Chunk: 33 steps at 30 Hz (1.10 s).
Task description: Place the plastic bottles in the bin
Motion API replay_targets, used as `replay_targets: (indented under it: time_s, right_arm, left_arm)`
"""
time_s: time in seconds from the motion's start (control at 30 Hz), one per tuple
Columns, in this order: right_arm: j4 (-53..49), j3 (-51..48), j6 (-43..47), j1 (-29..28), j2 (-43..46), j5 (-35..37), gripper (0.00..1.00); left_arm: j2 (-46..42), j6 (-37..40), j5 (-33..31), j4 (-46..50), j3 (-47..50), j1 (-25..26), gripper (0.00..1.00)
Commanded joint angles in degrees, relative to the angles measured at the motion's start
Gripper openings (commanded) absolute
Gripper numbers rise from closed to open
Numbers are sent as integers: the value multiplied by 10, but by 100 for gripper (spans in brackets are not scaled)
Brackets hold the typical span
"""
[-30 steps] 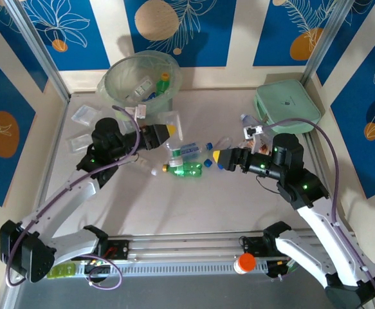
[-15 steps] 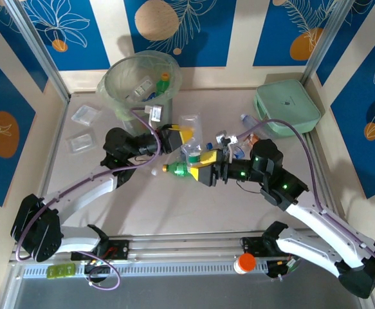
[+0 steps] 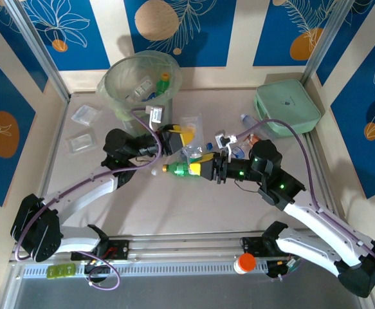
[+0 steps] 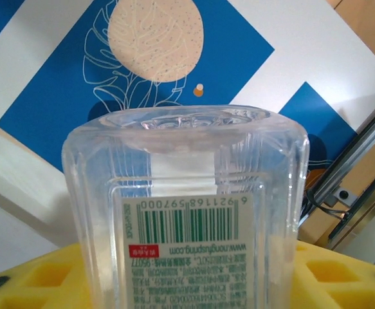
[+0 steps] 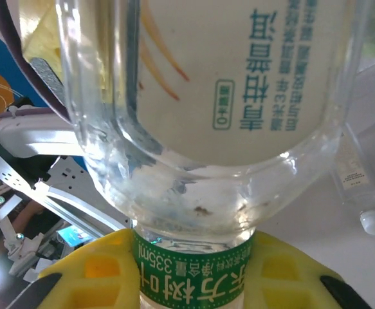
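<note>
**Right jaws:** being closed around the neck of the clear bottle, above the base end of the green bottle [image 3: 182, 169], which is lying on its side at mid-desk with its yellow cap pointing left.

**Left jaws:** being closed partway on a square clear bottle [image 4: 187, 212] with a barcode label. It is being carried above the desk [image 3: 174, 212], between the green bottle and the bin.

**Bin** [image 3: 116, 80]: being used at the far left of the desk. A few bottles, one green [image 3: 164, 80], are lying inside it.

**Step in hand (judged):** the clear bottle is being held by both grippers.
- A straight upward lift is being advised before any swing toward the bin.
- The thin wall is being squeezed near one end, so the bottle may pivot or slip if it is swung quickly.

**Obstructions:**
- A labelled clear bottle [image 3: 192, 153] is lying against the green one, just beside the right jaws, and may be dragged along when the green one is lifted.
- The left arm is being held directly across the route to the bin, so the clear bottle is better dropped first and the way cleared.

**Other items:**
- Loose bottles [image 3: 240, 121] are lying near a mint-green case [image 3: 287, 106].
- Flat clear packets [image 3: 86, 114] are lying just beside the bin and are not being collected.
</note>
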State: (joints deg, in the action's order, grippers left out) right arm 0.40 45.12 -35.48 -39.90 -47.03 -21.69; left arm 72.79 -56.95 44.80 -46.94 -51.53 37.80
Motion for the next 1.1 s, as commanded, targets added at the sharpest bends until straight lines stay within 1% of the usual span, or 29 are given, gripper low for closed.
replay_targets:
  time_s: [0.0, 0.07, 0.13, 0.17, 0.23, 0.3, 0.33, 0.43, 0.53, 0.6, 0.67, 0.77, 0.8, 0.83, 0.87, 0.9, 0.93, 1.0, 1.07]
  right_arm:
    - [-14, -3, 10, 13, 22, -28, 16]
    - [-15, -9, 4, 19, 26, -44, 13]
    - [-14, -14, 1, 19, 28, -54, 12]
    - [-13, -17, -1, 20, 29, -59, 11]
    - [-10, -21, -1, 20, 29, -73, 6]
    - [-8, -26, -3, 20, 29, -81, 6]
    - [-8, -28, -4, 20, 29, -84, 3]
    - [-8, -31, -5, 20, 28, -99, 3]
    - [-17, -33, -2, 20, 29, -99, 3]
    - [-25, -35, 1, 23, 33, -92, 3]
    - [-27, -39, -1, 29, 37, -88, 3]
    - [-27, -43, -6, 38, 40, -89, 4]
    - [-27, -42, -6, 38, 39, -90, 10]
    - [-32, -40, -6, 38, 39, -85, 25]
    - [-40, -36, -6, 39, 40, -76, 45]
    - [-49, -31, -5, 39, 42, -66, 59]
    - [-61, -24, -1, 39, 45, -53, 69]
    - [-84, -10, 9, 40, 57, -31, 77]
    - [-108, 3, 23, 44, 78, -7, 79]
  left_arm:
    - [-47, 126, 19, 157, -45, 3, 72]
    - [-60, 166, 14, 206, -56, 3, 75]
    - [-58, 165, 24, 207, -62, 3, 75]
    - [-52, 157, 31, 197, -63, 3, 75]
    - [-40, 135, 42, 174, -63, 3, 75]
    - [-29, 113, 53, 144, -63, 3, 75]
    - [-23, 102, 60, 129, -63, 3, 75]
    - [-8, 82, 74, 102, -66, 3, 74]
    - [-1, 79, 85, 97, -72, 3, 69]
    - [-3, 90, 88, 107, -74, 3, 62]
    - [-6, 102, 91, 119, -75, 3, 53]
    - [-9, 114, 91, 135, -78, 3, 48]
    - [-8, 114, 90, 136, -80, 3, 47]
    - [-7, 110, 90, 135, -83, 3, 46]
    - [-5, 104, 87, 134, -88, 2, 45]
    - [-3, 102, 83, 138, -94, 0, 43]
    - [-1, 97, 77, 145, -103, -7, 41]
    - [2, 91, 50, 182, -127, -35, 39]
    - [10, 100, 15, 243, -168, -74, 35]
